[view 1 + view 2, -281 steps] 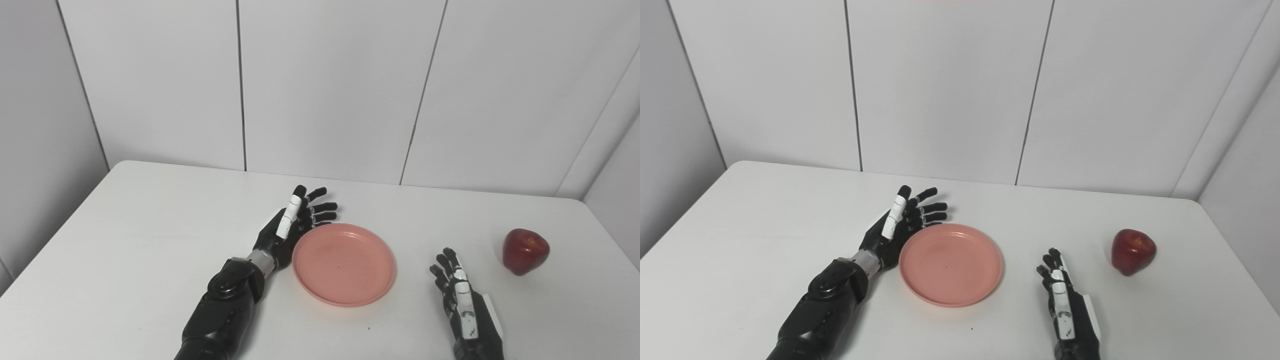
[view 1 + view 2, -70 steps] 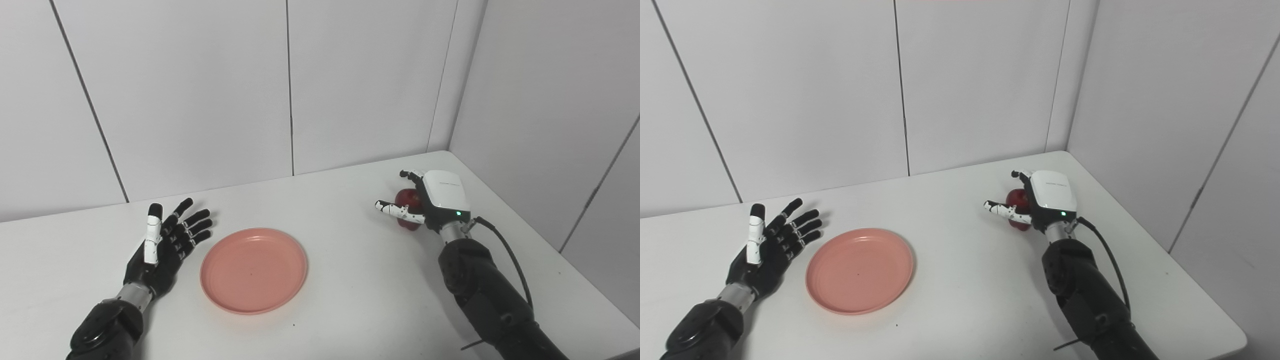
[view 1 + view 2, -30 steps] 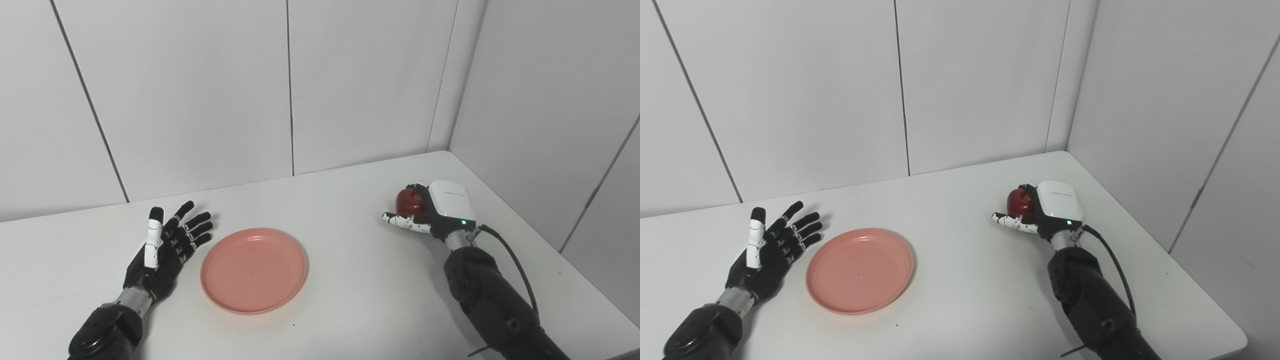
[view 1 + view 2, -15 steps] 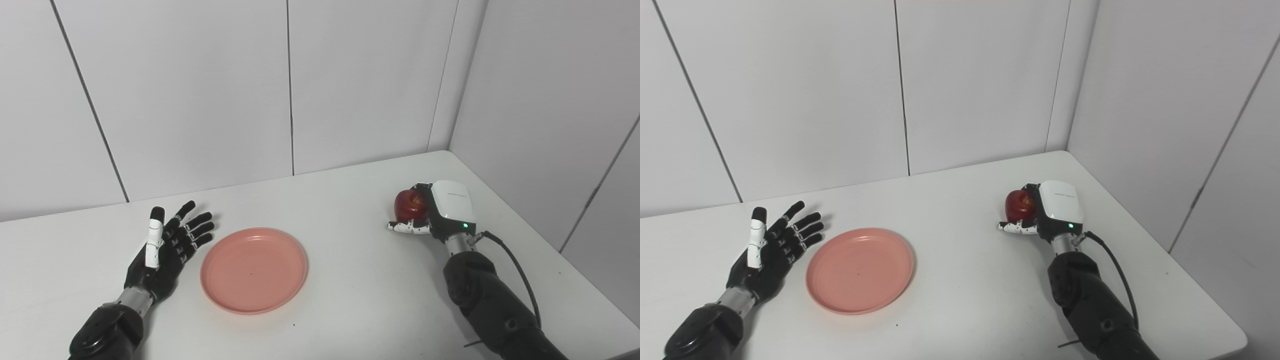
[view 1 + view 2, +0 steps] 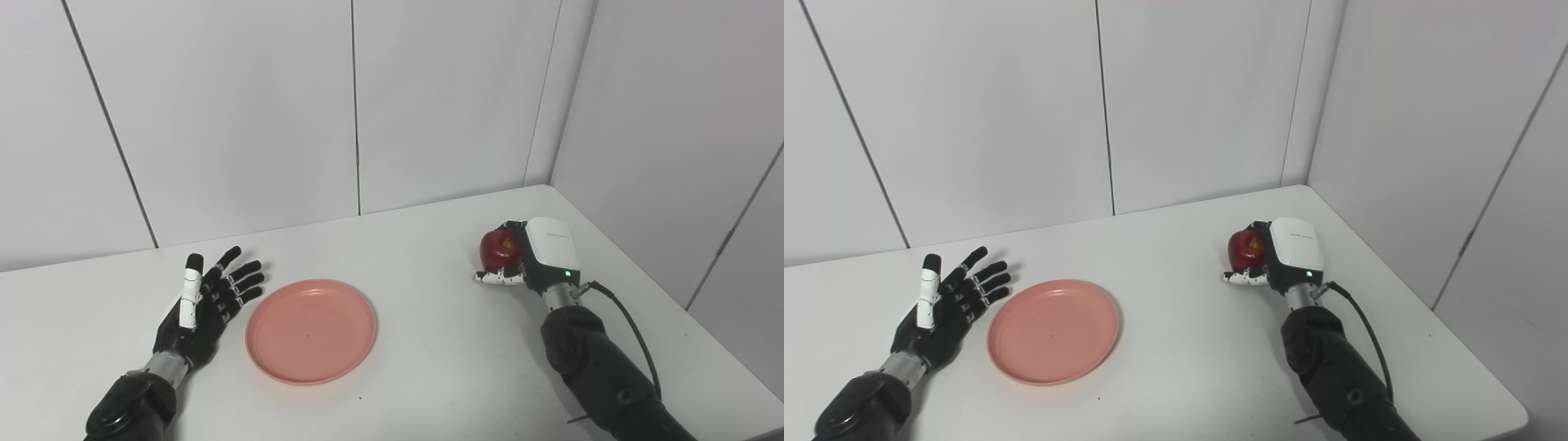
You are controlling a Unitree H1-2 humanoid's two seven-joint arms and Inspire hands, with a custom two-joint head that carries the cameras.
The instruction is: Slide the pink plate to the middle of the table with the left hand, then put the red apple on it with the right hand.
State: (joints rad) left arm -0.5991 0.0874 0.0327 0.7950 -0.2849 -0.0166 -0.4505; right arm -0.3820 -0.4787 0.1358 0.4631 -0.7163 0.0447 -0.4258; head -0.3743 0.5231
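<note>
1. We see a white table (image 5: 429, 343) set into a corner of pale panelled walls (image 5: 245, 110); its right and far edges run close to the panels.

2. The pink plate (image 5: 311, 331) lies flat on the tabletop, left of the middle of our view and toward the near side. Nothing is on it except a tiny dark speck near its centre.

3. The left hand (image 5: 205, 306) rests just left of the plate, palm turned toward it, fingers spread and pointing to the far right. It grips nothing. The fingertips nearest the plate sit close to its far-left rim; we cannot tell whether they touch it.

4. The left forearm comes in from the near-left corner, dark, with a silver band at the wrist.

5. The right hand (image 5: 1274, 260) is well to the right of the plate, near the table's far-right corner. Its fingers are curled around the red apple (image 5: 1244, 250), which sits at the left side of the hand.

6. A white-and-black thumb (image 5: 497, 278) lies beneath the apple. The apple appears held clear of the tabletop, though the gap is too small for us to be sure.

7. The white back cover of the right hand faces up and right, with a small green light (image 5: 567, 274) lit near the wrist.

8. A black cable (image 5: 631, 331) loops from the right wrist down along the dark forearm.
</note>
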